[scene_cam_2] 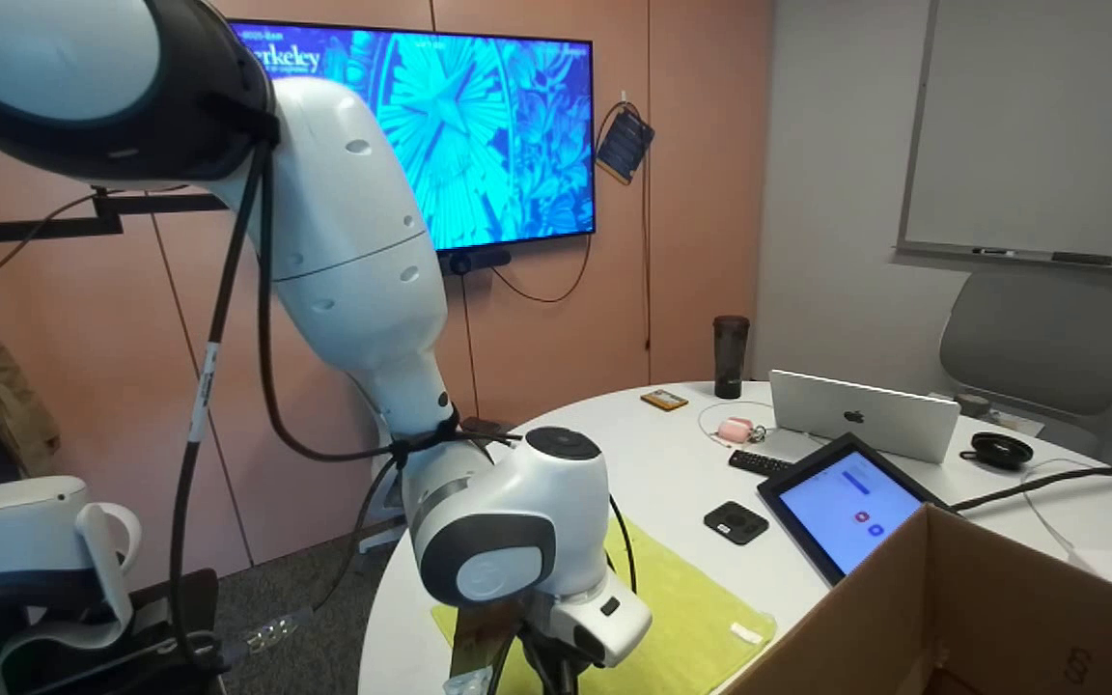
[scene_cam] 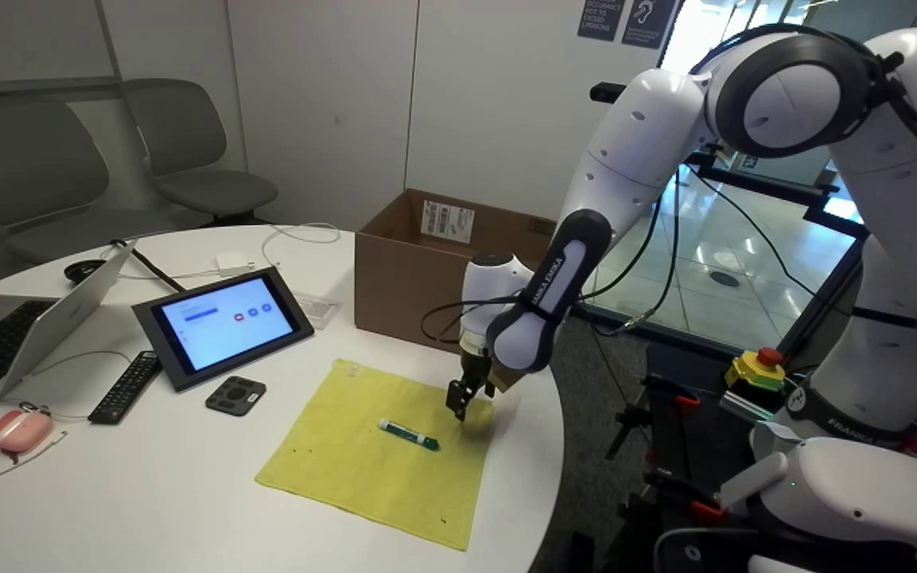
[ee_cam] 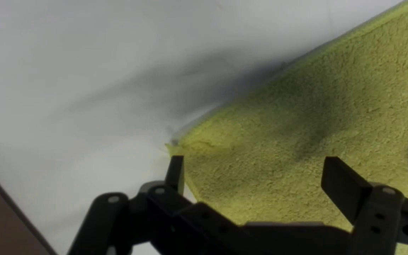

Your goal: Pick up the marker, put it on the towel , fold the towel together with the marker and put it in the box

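We have the gripper (ee_cam: 255, 173) spread wide over a corner (ee_cam: 198, 147) of the towel (scene_cam: 347, 473), pinching nothing. The marker (scene_cam: 409, 435) lies on the towel, inside its edges, so we judge the step in hand to be gripping that corner for the fold. In the wrist view the corner sits at 10 o'clock from the gap between the fingers (ee_cam: 345, 191), and the marker's end shows at 3 o'clock; whether the fingertips touch cloth, we cannot tell. To do this well, we should edge toward 10 o'clock until the corner lies between the fingers, lower until they press lightly, then squeeze up a small ridge, since flat cloth probably slips from a shallow pinch. We should then lift low and draw the corner toward 8 o'clock in an exterior view, past the marker, slowly, lest it roll.

Counting, we find one marker, one towel, one gripper and one box (scene_cam: 403, 290), at 12 o'clock from the marker. Between 9 and 11 o'clock from the towel, the table (scene_cam: 148, 493) bears one laptop (scene_cam: 68, 314), one tablet (scene_cam: 228, 322), one remote (scene_cam: 126, 387), one button pad (scene_cam: 236, 395) and one earphone case (scene_cam: 17, 431). Beyond them stand two chairs (scene_cam: 180, 127).
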### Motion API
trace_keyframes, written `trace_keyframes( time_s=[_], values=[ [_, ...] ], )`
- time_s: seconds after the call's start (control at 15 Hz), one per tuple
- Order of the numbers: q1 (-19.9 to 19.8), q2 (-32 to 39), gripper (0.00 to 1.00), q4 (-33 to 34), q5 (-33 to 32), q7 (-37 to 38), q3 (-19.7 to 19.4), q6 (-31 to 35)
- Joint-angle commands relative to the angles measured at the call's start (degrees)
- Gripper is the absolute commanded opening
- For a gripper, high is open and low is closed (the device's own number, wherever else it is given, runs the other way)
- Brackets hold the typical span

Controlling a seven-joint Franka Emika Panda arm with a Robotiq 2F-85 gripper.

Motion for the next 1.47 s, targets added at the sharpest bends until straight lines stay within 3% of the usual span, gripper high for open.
trace_keyframes(
  time_s=[0.0, 0.73, 1.0, 1.07, 1.4],
  values=[
    [-1.1, 1.1, 1.00, -0.4, 2.5, 0.2, 0.4, 3.3],
    [-3.6, 3.6, 1.00, 1.0, 3.8, -1.8, 2.7, 2.7],
    [-5.4, 4.1, 0.76, 1.6, 4.2, -2.3, 4.3, 2.4],
    [-5.7, 4.0, 0.61, 1.7, 4.2, -2.4, 4.7, 2.4],
    [-6.0, 3.2, 0.40, 1.3, 4.1, -2.5, 4.8, 2.4]
  ],
)
